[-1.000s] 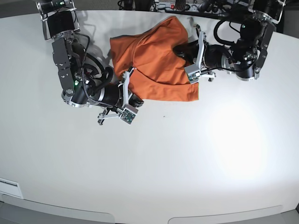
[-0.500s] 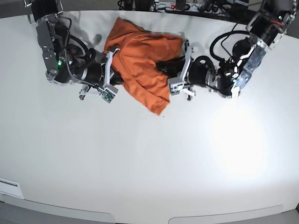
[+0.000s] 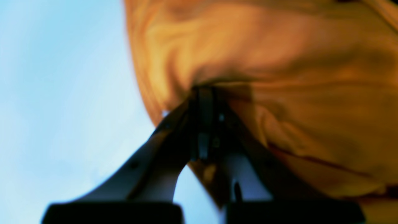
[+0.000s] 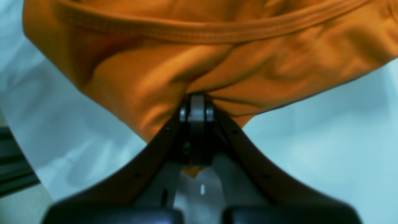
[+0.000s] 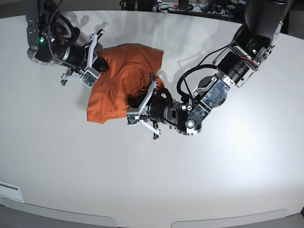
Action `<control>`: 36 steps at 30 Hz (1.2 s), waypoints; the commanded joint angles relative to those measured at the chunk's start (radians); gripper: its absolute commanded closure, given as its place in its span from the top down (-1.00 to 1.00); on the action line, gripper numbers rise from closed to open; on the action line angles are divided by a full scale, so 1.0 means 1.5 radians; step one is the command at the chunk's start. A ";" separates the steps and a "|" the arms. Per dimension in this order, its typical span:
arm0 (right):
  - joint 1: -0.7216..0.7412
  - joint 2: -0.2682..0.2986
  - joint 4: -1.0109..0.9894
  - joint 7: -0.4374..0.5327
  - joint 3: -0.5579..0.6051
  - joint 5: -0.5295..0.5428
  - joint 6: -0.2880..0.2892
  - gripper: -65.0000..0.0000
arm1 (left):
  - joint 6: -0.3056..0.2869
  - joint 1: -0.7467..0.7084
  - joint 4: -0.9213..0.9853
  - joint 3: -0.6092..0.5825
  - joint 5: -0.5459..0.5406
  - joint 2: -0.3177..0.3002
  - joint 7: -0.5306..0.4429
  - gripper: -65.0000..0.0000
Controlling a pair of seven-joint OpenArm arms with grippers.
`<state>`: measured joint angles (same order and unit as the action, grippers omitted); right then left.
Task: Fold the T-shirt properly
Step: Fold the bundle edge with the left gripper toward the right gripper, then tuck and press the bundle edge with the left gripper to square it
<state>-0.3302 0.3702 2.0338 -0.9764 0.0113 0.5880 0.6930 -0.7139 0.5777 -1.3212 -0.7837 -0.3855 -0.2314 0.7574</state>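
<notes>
The orange T-shirt (image 5: 118, 80) lies bunched and folded over on the white table (image 5: 142, 180), left of centre toward the back. My left gripper (image 5: 138, 102) reaches in from the right and is shut on a pinch of the shirt's front-right edge. In the left wrist view the blurred shirt fabric (image 3: 279, 62) gathers into the closed left gripper (image 3: 203, 91). My right gripper (image 5: 99, 64) is at the shirt's back-left corner. In the right wrist view the right gripper (image 4: 197, 101) is shut on shirt fabric (image 4: 186, 62) just below a stitched hem.
Cables and a power strip (image 5: 180, 5) run along the table's back edge. A white label (image 5: 9, 190) sits at the front left. The left arm's body (image 5: 213, 90) stretches across the table's right half.
Both grippers kept hold of the shirt and carried it leftward. The left gripper swept left and toward the front, the right gripper went left and back, and the shirt folded over itself.
</notes>
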 commanded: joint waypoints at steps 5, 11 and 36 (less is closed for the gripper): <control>0.004 0.005 0.014 0.025 -0.047 0.010 0.003 -1.00 | 0.011 0.105 -0.054 0.042 -0.117 -0.001 0.167 -1.00; 0.006 0.005 0.014 0.026 -0.098 0.079 0.003 -1.00 | 0.016 0.164 -0.094 0.126 -0.380 -0.049 0.405 -1.00; 0.004 0.005 0.014 -0.091 -0.104 0.291 0.003 -1.00 | 0.011 -0.053 -0.094 0.180 -0.634 -0.208 0.426 -1.00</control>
<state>-0.3325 0.3679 2.0357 -1.1301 -0.1394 1.0039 0.6930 -0.6926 0.4759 -1.4498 -0.5232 -1.3159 -0.5385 1.4025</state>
